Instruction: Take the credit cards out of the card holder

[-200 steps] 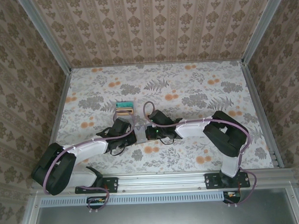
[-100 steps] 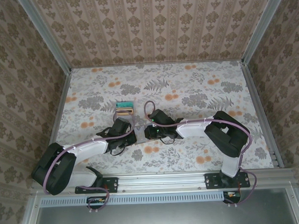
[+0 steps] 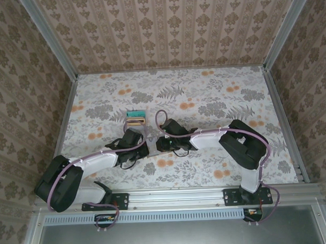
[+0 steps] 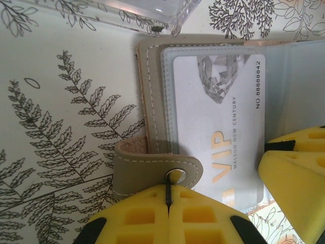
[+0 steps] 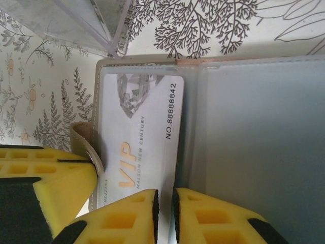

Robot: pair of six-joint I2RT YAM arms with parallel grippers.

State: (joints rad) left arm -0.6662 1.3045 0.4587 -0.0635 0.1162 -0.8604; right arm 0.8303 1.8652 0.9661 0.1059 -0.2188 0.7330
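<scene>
The card holder (image 4: 151,96) lies open on the table, tan outside and pale grey-blue inside (image 5: 254,127). A pale grey VIP credit card (image 4: 218,112) sits in its left slot (image 5: 137,132). My left gripper (image 4: 168,195) is shut on the holder's snap strap (image 4: 152,170) at the near edge. My right gripper (image 5: 164,203) stands just beside it, jaws a narrow gap apart, with the card's right edge running into that gap. In the top view both grippers (image 3: 146,148) (image 3: 156,145) meet over the holder and hide most of it.
A clear plastic stand (image 4: 152,15) (image 5: 86,25) sits just beyond the holder. A striped stack of coloured cards (image 3: 135,119) lies farther back on the floral table (image 3: 216,99). Patterned walls close in the back and both sides.
My right gripper has shifted a little left toward the left gripper and its jaws have parted slightly. The left arm has stayed put, shut on the strap.
</scene>
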